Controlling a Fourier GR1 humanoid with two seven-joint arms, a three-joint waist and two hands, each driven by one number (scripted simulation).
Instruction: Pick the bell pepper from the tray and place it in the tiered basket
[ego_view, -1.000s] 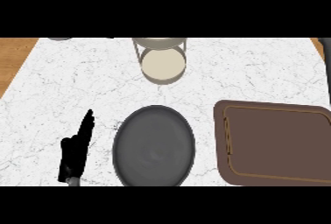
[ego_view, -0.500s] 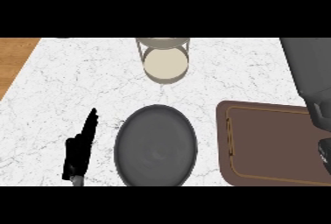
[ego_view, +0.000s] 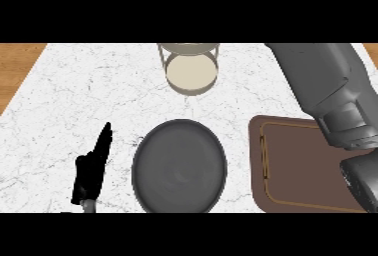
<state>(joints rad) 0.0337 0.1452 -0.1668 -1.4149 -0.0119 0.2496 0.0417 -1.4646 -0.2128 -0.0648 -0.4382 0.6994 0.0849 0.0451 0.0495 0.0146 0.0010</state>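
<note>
While the left hand (ego_view: 92, 170) rests straight-fingered on marble, a grey oval plate (ego_view: 179, 166) lies beside.

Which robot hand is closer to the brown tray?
The right. The right arm is over the brown tray, its grey forearm crossing the tray's right side. The left hand rests on the counter, left of the dark plate.

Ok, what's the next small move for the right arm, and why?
Probably move the right forearm a little further left. No pepper shows on the tray's bare part, and the forearm hides its right side, so I would find the pepper before trying any grasp.
</note>
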